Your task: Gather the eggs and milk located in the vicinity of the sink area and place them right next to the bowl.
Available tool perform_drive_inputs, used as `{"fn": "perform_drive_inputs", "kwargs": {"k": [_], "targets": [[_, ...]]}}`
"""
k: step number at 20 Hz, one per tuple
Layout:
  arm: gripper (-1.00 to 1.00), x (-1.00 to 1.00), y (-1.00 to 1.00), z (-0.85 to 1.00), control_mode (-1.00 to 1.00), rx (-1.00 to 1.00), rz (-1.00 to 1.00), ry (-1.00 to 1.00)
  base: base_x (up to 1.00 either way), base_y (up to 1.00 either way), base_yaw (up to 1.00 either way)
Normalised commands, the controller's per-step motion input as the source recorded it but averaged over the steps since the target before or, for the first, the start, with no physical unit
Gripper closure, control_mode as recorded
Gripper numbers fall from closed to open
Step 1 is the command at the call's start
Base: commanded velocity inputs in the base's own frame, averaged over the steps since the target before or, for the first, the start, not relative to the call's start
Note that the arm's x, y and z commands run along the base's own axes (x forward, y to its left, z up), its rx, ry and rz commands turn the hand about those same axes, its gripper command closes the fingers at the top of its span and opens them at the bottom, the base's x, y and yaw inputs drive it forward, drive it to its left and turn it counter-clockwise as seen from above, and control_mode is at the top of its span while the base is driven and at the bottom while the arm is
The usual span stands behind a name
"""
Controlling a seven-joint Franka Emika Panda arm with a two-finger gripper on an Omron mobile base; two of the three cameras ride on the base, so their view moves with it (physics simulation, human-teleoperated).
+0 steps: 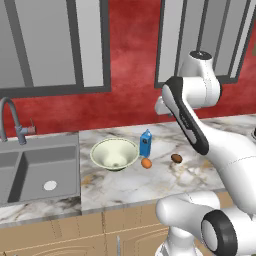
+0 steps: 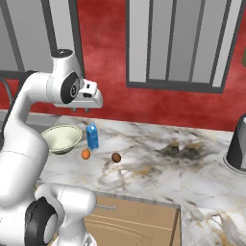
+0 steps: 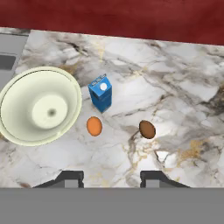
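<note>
Marble counter [image 1: 120,187] in white with grey and rusty veins runs across the kitchen, backed by a deep red wall [image 1: 132,60] and grey-framed cabinet panels above. Wooden cabinet fronts [image 2: 137,221] sit under the counter edge. At the left, the sink [image 1: 37,172] is a grey metal basin with a round drain, and a curved grey faucet [image 1: 12,120] rises behind it. Far right in the right base view, a dark rounded appliance [image 2: 238,144] stands on the counter.

Now the goods: the bowl [image 3: 40,105], wide and pale cream-green with a deep tapering inside, sits just right of the sink. The milk [image 3: 100,93], a small blue gabled carton, stands upright just beside the bowl; there's a white round patch on its top face, no readable writing. The orange egg [image 3: 94,126] lies close in front of the carton, near the bowl's rim. The dark brown egg [image 3: 147,129] rests further right, apart from the other three.

And the gripper [image 3: 111,178] hangs high above the counter, looking down on the group, nothing held, its jaws open wide.
</note>
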Motion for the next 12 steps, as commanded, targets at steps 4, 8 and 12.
{"fn": "perform_drive_inputs", "kwargs": {"k": [4, 8, 12], "targets": [[-1.00, 0.07, 0.08, -0.03, -1.00, 0.00, -0.09, 0.00, 0.00, 0.00, 0.00], [-1.00, 0.11, 0.13, -0.05, -1.00, 0.00, -0.19, 0.00, 0.00, 0.00, 0.00], [-1.00, 0.01, 0.07, -0.08, -1.00, 0.00, -0.22, 0.02, 0.00, 0.00, 0.00]]}}
